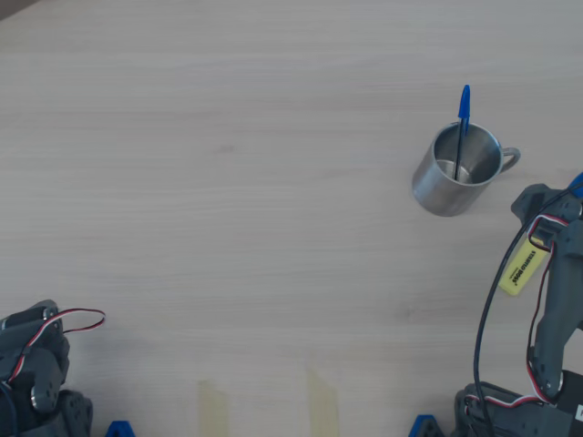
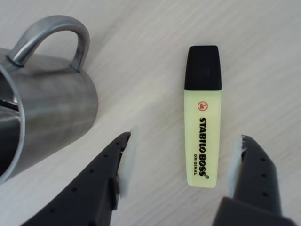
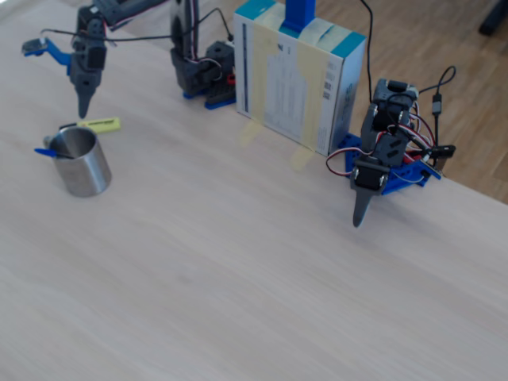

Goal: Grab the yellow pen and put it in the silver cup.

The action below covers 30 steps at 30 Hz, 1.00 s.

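The yellow pen (image 2: 203,132) lies flat on the wooden table, black cap pointing away in the wrist view. My gripper (image 2: 184,153) is open above it, one finger on each side of its rear end, not touching. The silver cup (image 2: 44,117) stands upright just left of the pen, handle towards it. From overhead the arm (image 1: 556,300) covers part of the yellow pen (image 1: 522,269), and the silver cup (image 1: 454,170) is up and to the left. In the fixed view the gripper (image 3: 82,107) hangs over the pen (image 3: 99,125) behind the cup (image 3: 81,164).
A thin blue ballpoint pen (image 1: 464,114) stands inside the cup. A second, idle arm (image 3: 381,159) sits at the table edge beside a cardboard box (image 3: 298,79); from overhead the idle arm (image 1: 36,373) is bottom left. Two tape strips (image 1: 212,405) mark the near edge.
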Tool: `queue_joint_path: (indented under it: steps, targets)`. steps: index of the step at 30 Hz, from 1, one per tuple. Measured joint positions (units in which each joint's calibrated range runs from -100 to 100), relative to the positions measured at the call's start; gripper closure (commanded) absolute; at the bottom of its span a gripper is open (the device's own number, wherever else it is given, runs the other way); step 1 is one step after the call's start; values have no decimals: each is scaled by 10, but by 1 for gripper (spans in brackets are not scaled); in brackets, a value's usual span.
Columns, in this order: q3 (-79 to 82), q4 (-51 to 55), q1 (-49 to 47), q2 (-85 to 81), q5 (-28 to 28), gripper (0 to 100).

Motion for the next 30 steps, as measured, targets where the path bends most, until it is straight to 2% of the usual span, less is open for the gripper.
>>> queue_joint_path:
  steps: [30]
  targets:
    - [-19,0,41,136,0,69]
